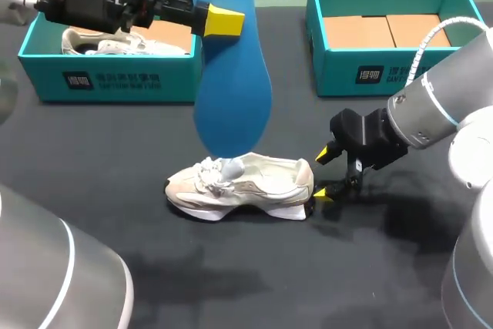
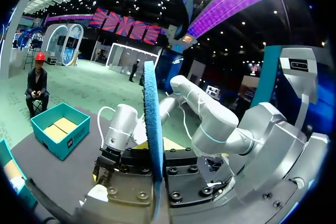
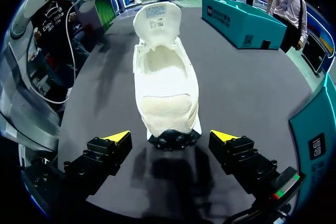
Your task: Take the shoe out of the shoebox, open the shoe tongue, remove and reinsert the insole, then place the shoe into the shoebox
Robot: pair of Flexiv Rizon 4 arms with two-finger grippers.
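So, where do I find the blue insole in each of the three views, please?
Head view: blue insole hangs upright from the left claw, lower end at the white shoe.
Left wrist view: the insole stands edge-on between the claw's fingers.
Right wrist view: not in it.
Shared landmark: the shoe, ahead of the open right claw.

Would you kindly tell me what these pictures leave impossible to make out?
- Head view: the insole runs off the top edge. Its lower end overlaps the shoe's upper edge by the tongue, so contact there is unclear.
- Head view: the left tool's far finger sits behind the insole.
- Right wrist view: the shoe's toe interior is hidden by its own upper.
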